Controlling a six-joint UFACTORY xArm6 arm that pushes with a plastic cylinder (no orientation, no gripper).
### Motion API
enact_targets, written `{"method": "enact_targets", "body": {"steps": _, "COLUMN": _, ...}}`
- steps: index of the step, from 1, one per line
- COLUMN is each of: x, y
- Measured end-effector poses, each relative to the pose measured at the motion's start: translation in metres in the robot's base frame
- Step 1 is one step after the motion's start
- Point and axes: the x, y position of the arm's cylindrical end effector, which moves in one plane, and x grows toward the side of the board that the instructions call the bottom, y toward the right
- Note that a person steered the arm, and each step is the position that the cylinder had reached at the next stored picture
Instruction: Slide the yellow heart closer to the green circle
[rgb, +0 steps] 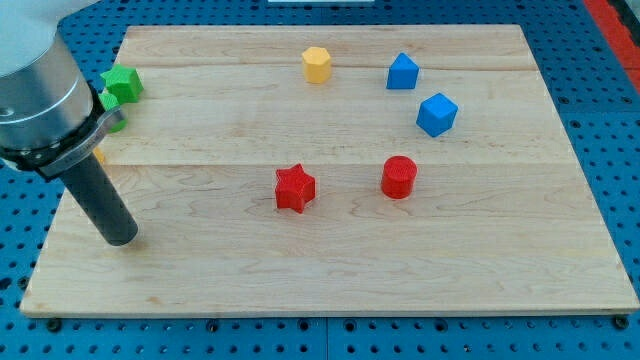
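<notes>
My tip (121, 240) rests on the board near its left edge, low in the view. The arm's grey body hides most of the left edge above it. A small yellow sliver (99, 156) shows beside the rod, probably the yellow heart; its shape cannot be made out. A green piece (114, 112), likely the green circle, peeks out just above that, right of the arm body. A green star (123, 83) lies above it at the board's upper left. The tip is below all three.
A yellow hexagon (316, 63) lies at the top centre. A blue block (402, 72) and a blue cube (436, 113) lie at the upper right. A red star (294, 188) and a red cylinder (398, 177) lie mid-board. The wooden board (330, 280) sits on a blue pegboard.
</notes>
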Motion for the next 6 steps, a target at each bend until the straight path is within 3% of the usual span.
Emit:
{"method": "enact_targets", "body": {"steps": 2, "x": 0.0, "y": -0.042}}
{"method": "enact_targets", "body": {"steps": 3, "x": -0.023, "y": -0.08}}
{"method": "enact_targets", "body": {"steps": 4, "x": -0.083, "y": -0.073}}
{"method": "enact_targets", "body": {"steps": 6, "x": -0.151, "y": 0.031}}
